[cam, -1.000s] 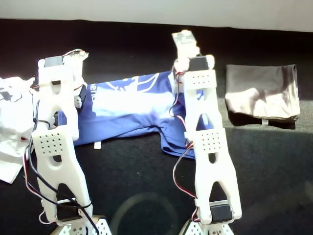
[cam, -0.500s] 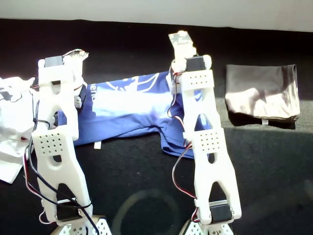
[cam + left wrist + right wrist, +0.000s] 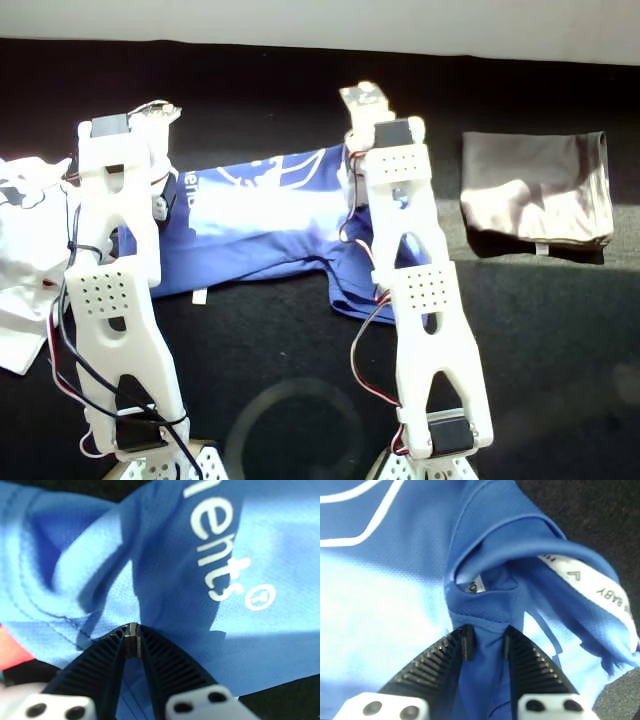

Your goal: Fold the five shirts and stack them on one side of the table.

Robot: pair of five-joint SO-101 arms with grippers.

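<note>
A blue shirt (image 3: pixel 260 215) with white print lies spread across the middle of the dark table. The left arm (image 3: pixel 115 230) stands over its left end. In the left wrist view my left gripper (image 3: pixel 132 639) is shut on a pinch of the blue shirt (image 3: pixel 200 580) beside the white lettering. The right arm (image 3: pixel 410 240) stands over the shirt's right end. My right gripper (image 3: pixel 485 644) is open just above the blue shirt (image 3: pixel 395 580), at the collar, with a ridge of fabric between its fingertips and the neck label (image 3: pixel 590 580) just beyond.
A folded grey shirt (image 3: pixel 535 195) lies at the right side of the table. Crumpled white shirts (image 3: pixel 25 250) are heaped at the left edge. Bare dark table (image 3: pixel 270 350) stretches in front between the two arm bases.
The right arm's wrist has shifted left and toward the near side, over the shirt's collar. The left arm and the shirt have not moved.
</note>
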